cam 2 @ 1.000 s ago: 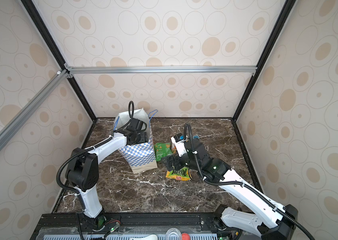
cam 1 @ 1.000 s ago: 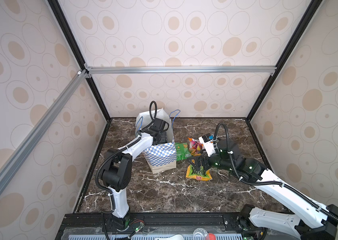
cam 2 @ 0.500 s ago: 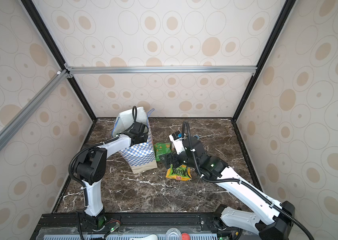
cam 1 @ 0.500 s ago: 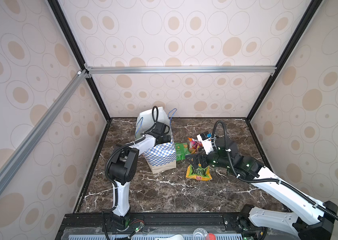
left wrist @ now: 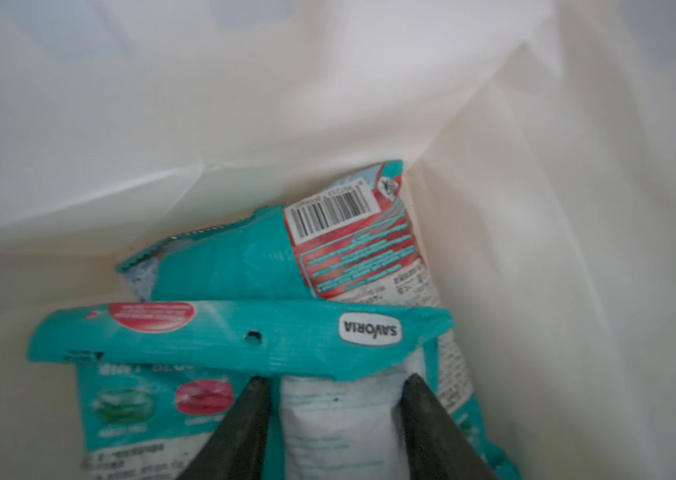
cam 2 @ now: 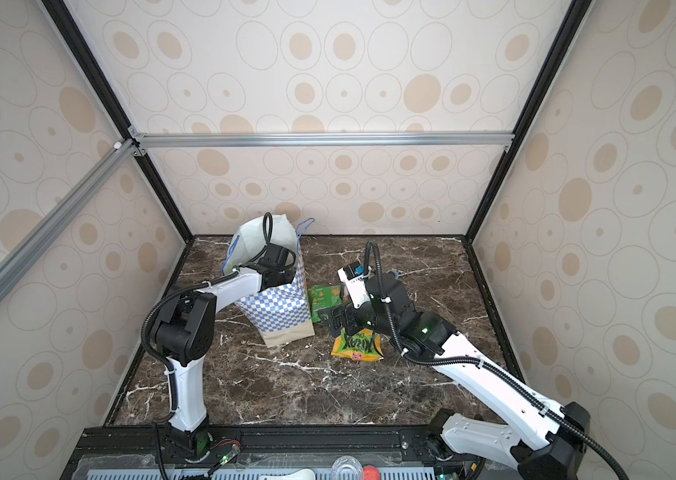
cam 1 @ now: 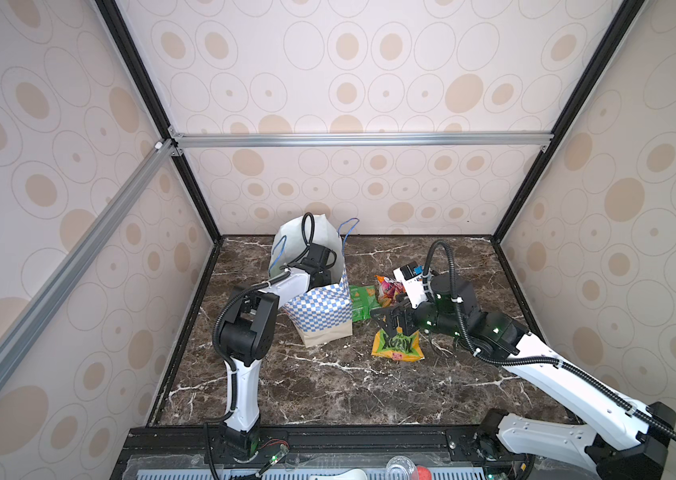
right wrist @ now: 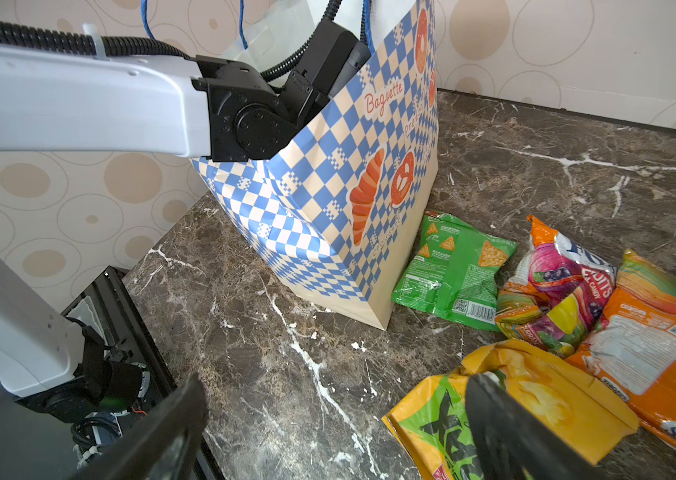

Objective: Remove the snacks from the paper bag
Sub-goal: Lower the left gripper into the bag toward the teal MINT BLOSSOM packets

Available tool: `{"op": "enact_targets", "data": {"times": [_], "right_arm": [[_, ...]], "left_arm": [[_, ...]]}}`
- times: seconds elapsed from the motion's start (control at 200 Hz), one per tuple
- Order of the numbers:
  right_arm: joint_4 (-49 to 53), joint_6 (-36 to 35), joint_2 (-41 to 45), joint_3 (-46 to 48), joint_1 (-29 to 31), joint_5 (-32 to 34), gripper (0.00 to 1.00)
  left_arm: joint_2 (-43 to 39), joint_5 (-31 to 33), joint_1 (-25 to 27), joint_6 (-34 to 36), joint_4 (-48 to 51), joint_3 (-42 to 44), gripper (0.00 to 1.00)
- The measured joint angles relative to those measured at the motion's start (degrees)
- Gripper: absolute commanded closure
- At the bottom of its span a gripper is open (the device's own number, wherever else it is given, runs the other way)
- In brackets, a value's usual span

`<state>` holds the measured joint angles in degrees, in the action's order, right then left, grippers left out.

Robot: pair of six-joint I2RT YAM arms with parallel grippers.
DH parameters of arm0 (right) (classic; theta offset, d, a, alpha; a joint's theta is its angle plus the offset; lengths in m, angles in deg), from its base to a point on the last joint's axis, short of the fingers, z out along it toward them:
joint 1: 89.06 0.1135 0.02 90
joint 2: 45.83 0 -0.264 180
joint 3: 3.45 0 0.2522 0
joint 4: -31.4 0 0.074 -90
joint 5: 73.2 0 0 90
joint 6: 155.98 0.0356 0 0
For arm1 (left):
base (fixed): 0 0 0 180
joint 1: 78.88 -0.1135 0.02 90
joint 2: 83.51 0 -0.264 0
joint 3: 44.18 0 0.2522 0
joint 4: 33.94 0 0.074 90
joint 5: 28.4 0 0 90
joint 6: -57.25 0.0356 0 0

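Note:
The checkered paper bag [cam 1: 323, 307] [cam 2: 282, 307] [right wrist: 328, 187] stands upright left of the table's middle. My left arm reaches down into its mouth, so its gripper is hidden in both top views. In the left wrist view two teal snacks lie at the bag's bottom, one [left wrist: 253, 257] behind the other [left wrist: 244, 332]. My left gripper [left wrist: 336, 380] is closing on the nearer one's white middle. Outside, beside the bag, lie a green snack [cam 1: 359, 301] [right wrist: 452, 270], a pink-orange one [cam 1: 388, 289] [right wrist: 556, 291], an orange one [right wrist: 652, 332] and a yellow-green one [cam 1: 398, 345] [right wrist: 494, 407]. My right gripper [cam 1: 394, 322] [right wrist: 338, 380] hangs open over the last one's edge.
The bag's white inner walls [left wrist: 535, 208] close tightly round my left gripper. My left arm's black elbow [cam 1: 249, 324] stands just left of the bag. Patterned walls fence the marble table [cam 1: 328, 386] on three sides, and a black rail [cam 1: 369, 436] runs along its front.
My left gripper has gone deeper into the bag and its jaws have narrowed onto the teal packet. The right gripper has barely moved, still open.

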<state>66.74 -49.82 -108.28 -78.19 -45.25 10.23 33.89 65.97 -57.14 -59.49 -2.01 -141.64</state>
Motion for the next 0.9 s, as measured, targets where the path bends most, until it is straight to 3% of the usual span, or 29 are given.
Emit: {"op": "enact_targets", "data": {"times": [0.155,0.34,0.9], "right_arm": [[0.0,0.02,0.33,0.0,0.0,0.07,0.0],[-0.2,0.42,0.68,0.0,0.0,0.07,0.0],[-1.33,1.88,0.85,0.0,0.0,0.07,0.0]], "left_arm": [[0.55,-0.37,-0.48,-0.13,0.31,-0.52,0.72],[0.46,-1.16,-0.76,0.37,-0.52,-0.68,1.0],[-5.81,-2.34,-0.42,0.9,4.11,-0.15,1.0]]}}
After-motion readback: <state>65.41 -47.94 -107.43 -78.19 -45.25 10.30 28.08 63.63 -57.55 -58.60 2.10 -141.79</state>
